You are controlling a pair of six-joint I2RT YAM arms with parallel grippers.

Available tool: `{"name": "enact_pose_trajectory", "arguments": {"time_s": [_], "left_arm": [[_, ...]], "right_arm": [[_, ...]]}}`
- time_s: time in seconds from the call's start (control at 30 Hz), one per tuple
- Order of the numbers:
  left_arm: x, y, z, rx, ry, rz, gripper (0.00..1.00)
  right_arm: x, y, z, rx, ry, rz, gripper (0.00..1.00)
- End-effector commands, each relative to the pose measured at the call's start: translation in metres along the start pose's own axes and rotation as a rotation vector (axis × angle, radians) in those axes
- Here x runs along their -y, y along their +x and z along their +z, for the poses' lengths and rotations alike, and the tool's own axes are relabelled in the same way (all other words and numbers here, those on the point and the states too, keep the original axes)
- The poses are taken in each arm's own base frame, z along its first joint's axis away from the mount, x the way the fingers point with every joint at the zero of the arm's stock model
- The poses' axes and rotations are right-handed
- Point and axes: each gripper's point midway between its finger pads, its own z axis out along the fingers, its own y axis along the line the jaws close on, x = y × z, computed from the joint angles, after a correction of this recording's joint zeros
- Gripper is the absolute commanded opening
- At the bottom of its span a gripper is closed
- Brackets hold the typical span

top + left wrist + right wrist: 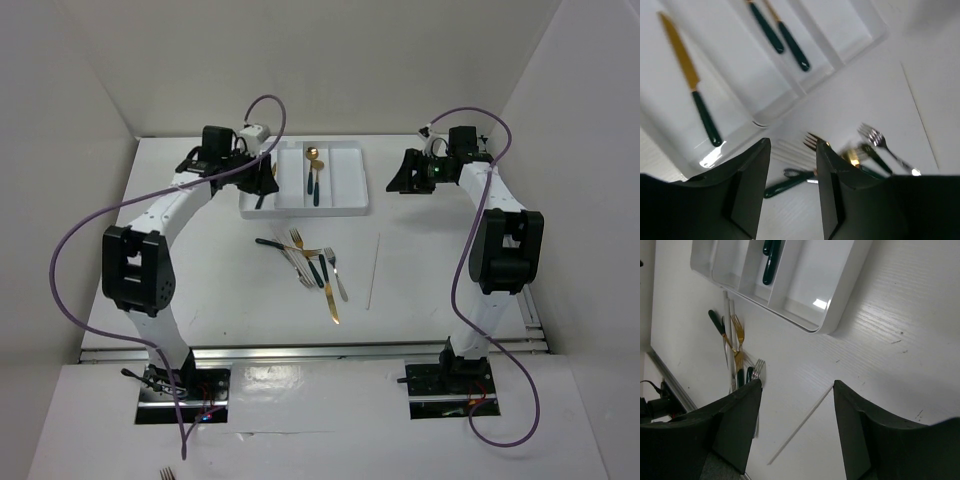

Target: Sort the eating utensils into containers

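Note:
The white tray (pixel 350 190) lies at the back centre, its long compartments side by side. One compartment holds a gold spoon with a teal handle (pixel 314 172). The left one holds a gold knife with a teal handle (pixel 691 85). Two teal handles (pixel 782 35) lie together in a compartment further along. Several forks and knives (pixel 308 265) lie piled on the table in front of the tray. A thin pale stick (pixel 373 270) lies to their right. My left gripper (pixel 264 183) hovers open and empty over the tray's left near corner. My right gripper (pixel 400 182) is open and empty, right of the tray.
White walls close in the table on the left, back and right. A metal rail (pixel 320 350) runs along the near edge by the arm bases. Purple cables (pixel 70 250) loop off both arms. In the right wrist view the stick (pixel 800 425) lies between my fingers, far below.

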Motion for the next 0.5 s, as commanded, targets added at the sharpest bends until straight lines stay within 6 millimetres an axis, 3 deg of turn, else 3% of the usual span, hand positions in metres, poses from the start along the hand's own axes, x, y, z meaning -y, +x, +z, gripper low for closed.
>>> {"name": "enact_pose_trajectory", "arguments": {"time_s": [0.0, 0.07, 0.1, 0.3, 0.47], "left_arm": [[0.063, 0.024, -0.037, -0.099, 0.377, 0.228, 0.54], [0.071, 0.036, -0.045, -0.144, 0.449, 0.27, 0.57], [0.082, 0.053, -0.053, -0.208, 0.494, 0.323, 0.57], [0.079, 0.106, -0.054, -0.358, 0.478, 0.521, 0.55], [0.081, 0.123, -0.057, -0.371, 0.431, 0.658, 0.59]], "right_arm": [[-0.019, -0.012, -0.013, 0.039, -0.041, -0.103, 0.67], [-0.023, -0.012, -0.015, 0.039, -0.051, -0.116, 0.68], [-0.026, -0.011, -0.013, 0.034, -0.057, -0.121, 0.68], [-0.028, -0.013, -0.014, 0.034, -0.057, -0.13, 0.68], [-0.029, -0.012, -0.012, 0.029, -0.052, -0.144, 0.68]]}}
